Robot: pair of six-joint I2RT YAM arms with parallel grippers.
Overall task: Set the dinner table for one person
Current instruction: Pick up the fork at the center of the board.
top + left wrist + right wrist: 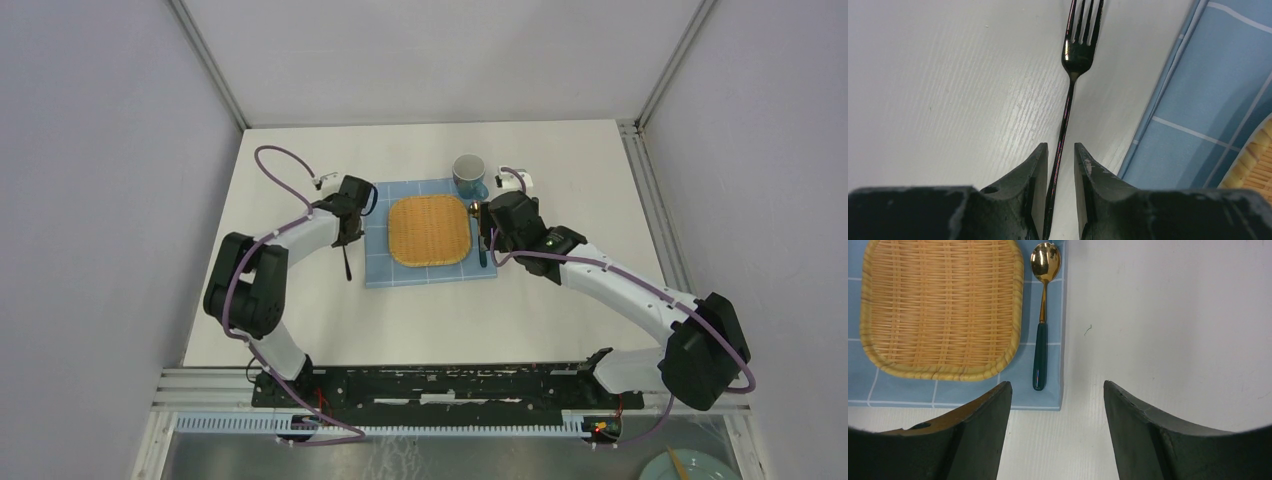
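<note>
Left wrist view: the left tool (1060, 150), slightly open, straddles the handle of the fork (1077, 55). It is probably light, stiff, slippery metal, so pinch it mid-handle. The right tool (1057, 385) gapes empty.

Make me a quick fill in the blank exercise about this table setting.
The fork lies between the fingers of the ____ end effector.
The bowl of the spoon is ____ in colour.
The right end effector holds ____.
The mug stands at the cloth's far ____ corner.
Missing words: left, gold, nothing, right.
</note>
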